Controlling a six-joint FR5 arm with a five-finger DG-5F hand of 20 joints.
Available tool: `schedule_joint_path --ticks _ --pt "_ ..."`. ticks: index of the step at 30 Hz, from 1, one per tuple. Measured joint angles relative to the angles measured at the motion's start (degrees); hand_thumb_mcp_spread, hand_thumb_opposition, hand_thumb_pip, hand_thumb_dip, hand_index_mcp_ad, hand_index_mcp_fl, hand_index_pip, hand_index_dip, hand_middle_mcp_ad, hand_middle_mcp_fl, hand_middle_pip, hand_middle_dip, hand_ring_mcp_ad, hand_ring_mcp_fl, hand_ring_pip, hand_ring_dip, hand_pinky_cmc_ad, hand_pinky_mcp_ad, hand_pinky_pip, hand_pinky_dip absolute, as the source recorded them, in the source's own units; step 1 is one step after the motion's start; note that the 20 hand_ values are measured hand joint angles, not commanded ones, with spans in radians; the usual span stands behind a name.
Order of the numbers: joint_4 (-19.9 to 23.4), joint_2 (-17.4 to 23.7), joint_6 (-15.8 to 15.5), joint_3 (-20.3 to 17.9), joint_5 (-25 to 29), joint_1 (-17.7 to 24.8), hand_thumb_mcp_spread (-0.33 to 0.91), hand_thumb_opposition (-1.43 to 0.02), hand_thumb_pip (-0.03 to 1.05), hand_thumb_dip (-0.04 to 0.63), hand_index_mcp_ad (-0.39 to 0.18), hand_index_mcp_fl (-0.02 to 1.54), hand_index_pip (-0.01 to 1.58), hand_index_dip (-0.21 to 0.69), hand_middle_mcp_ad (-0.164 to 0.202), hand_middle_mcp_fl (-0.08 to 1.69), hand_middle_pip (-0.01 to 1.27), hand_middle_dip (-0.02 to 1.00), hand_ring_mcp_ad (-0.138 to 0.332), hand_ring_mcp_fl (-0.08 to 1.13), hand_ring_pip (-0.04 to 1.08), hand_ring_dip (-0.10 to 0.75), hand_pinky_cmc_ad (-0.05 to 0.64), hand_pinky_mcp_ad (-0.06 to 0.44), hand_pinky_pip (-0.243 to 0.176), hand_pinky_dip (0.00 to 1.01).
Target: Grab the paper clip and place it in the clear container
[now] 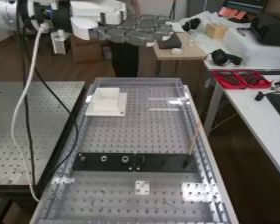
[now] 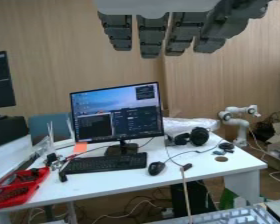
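In the high view the hand (image 1: 139, 30) is held above and beyond the far end of the bench, its fingers straight and pointing right, with nothing held. Straight, spread fingers of the hand (image 2: 152, 35) hang into the wrist view. A pale square holder (image 1: 107, 102) stands on the perforated plate's far left part; whether it is the clear container, I cannot tell. Near the plate's close end lies a thin dark sliver (image 1: 170, 205), possibly the paper clip. The hand is far from both and touches neither.
A black strip (image 1: 105, 161) with round fittings crosses the plate, with a thin upright stick (image 1: 194, 137) at its right end. A small white holed piece (image 1: 142, 187) lies nearer. Right of the bench stands a white desk (image 1: 257, 117) with red trays (image 1: 238, 80). Cables hang at the left.
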Motion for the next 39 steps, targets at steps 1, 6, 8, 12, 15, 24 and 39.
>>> schedule_joint_path --ticks 1,6,8,12,15,24,39 --pt "0.08 -0.22 0.31 -0.29 0.11 -0.16 0.0 0.0 0.0 0.007 -0.044 -0.01 0.01 0.019 0.042 0.01 0.02 0.02 0.035 -0.01 0.01 0.012 0.063 0.047 -0.01 0.01" --pt "0.41 -1.29 2.13 -1.17 0.33 -1.02 0.07 -0.09 0.16 0.016 -0.037 -0.01 0.01 0.016 -0.002 0.0 0.02 0.02 0.033 -0.01 0.01 0.012 0.047 0.054 -0.012 0.05" --pt "0.9 -1.82 3.21 -1.58 0.32 -1.55 0.19 -0.26 0.28 0.042 -0.04 0.0 0.02 0.016 -0.002 0.0 0.06 0.05 0.035 -0.01 0.02 0.012 0.066 0.079 -0.026 0.14" --pt "1.96 -3.21 4.81 -2.27 0.16 -2.88 0.26 -0.51 0.32 0.054 -0.065 0.0 0.05 0.017 -0.003 0.01 0.09 0.08 0.038 -0.01 0.02 0.012 0.168 0.171 -0.061 0.26" --pt "2.5 -3.96 5.97 -2.56 -0.2 -3.64 0.27 -0.57 0.32 0.054 -0.072 -0.01 0.05 0.017 -0.003 0.01 0.1 0.1 0.051 -0.01 0.04 0.012 0.232 0.215 -0.063 0.32" --pt "5.06 -7.14 9.16 -3.66 -1.84 -6.6 0.3 -0.66 0.37 0.054 -0.072 0.0 0.08 0.017 -0.003 0.01 0.13 0.12 0.087 -0.01 0.06 0.016 0.298 0.248 -0.091 0.38" --pt "8.93 -12.88 9.97 -4.02 -4.85 -11.56 0.38 -0.72 0.49 0.168 -0.073 0.12 0.18 0.089 -0.003 0.01 0.13 0.13 0.086 -0.01 0.06 0.024 0.307 0.246 -0.093 0.37"
